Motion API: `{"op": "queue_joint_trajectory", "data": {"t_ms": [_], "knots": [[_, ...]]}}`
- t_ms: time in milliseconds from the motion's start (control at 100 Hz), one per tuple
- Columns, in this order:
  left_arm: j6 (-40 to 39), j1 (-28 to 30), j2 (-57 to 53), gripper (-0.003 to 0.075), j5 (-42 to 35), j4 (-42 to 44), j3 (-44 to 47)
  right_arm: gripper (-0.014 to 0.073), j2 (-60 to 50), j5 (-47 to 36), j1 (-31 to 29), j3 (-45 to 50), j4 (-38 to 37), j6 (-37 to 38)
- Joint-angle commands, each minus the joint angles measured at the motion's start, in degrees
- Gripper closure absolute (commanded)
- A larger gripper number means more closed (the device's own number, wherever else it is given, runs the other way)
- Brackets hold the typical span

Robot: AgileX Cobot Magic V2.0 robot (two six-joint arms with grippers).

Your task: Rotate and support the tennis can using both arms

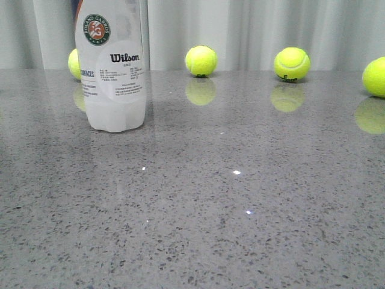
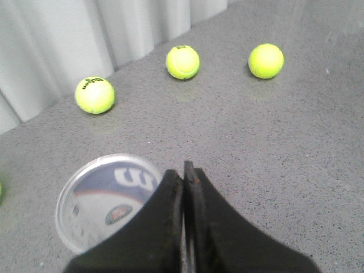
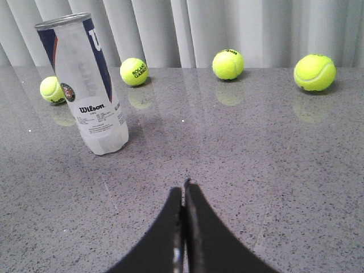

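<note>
The tennis can (image 1: 114, 72) stands upright, likely light, smooth and tippy. Grip mid-body; left hand (image 2: 184, 170) above it and right hand (image 3: 183, 190) are clenched, empty

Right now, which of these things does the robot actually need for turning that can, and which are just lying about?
Needed:
- tennis can, standing upright on the table
- left fingers, shut
- right fingers, shut

Lying about:
- four tennis balls, e.g., along the curtain

You can read "Wilson" on the tennis can (image 1: 114, 66), below its round Roland Garros emblem (image 1: 97, 29); the emblem reads "ROLAND GARROS".
</note>
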Motion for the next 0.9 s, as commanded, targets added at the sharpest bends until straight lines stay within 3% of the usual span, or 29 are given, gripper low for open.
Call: {"op": "queue_joint_trajectory", "data": {"t_ms": [0,220,400,530,730,890], "knots": [[-0.49,-0.34,-5.45,0.0739,-9.43,-1.37,5.86,0.0654,0.59,-4.59,-0.28,-1.45,-1.10,-0.13],[-0.49,-0.34,-17.00,0.0739,-20.35,0.51,25.55,0.0654,0.59,-4.59,-0.28,-1.45,-1.10,-0.13],[-0.57,0.78,-23.21,0.0739,-22.23,3.17,37.44,0.0654,0.59,-4.59,-0.28,-1.45,-1.10,-0.13],[-0.57,7.24,-27.70,0.0739,-26.43,4.44,42.90,0.0654,0.59,-4.59,-0.28,-1.45,-1.10,-0.13],[-0.57,19.15,-34.28,0.0739,-26.59,4.44,47.91,0.0654,0.59,-4.59,-0.28,-1.45,-1.10,-0.13],[-1.21,25.42,-38.49,0.0739,-27.74,5.19,51.21,0.0654,0.59,-4.59,-0.28,-1.45,-1.10,-0.13]]}}
